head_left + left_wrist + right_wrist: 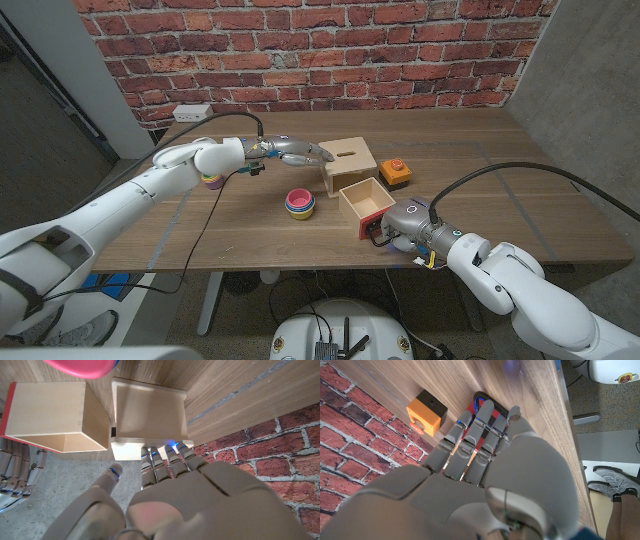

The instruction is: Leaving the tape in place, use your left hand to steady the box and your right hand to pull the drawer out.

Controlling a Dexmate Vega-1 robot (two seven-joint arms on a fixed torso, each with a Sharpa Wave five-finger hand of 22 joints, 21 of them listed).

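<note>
The pale wooden box [350, 158] stands at mid-table, and its side is plain in the left wrist view. My left hand [300, 153] reaches in from the left; its fingertips [165, 455] press on the box's edge and the thumb stays apart. The drawer [362, 200], an open wooden tray with a red front, sits in front of the box toward me, and its side [47, 410] shows a gap to the box. My right hand [405, 218] grips the drawer's red front, with its fingers [480, 425] curled over it. I cannot make out the tape.
An orange and black block [395, 172] sits right of the box, also in the right wrist view [426, 412]. Stacked coloured cups [299, 202] stand left of the drawer. Another stack [211, 181] sits under my left arm. A power strip [193, 111] lies at the back.
</note>
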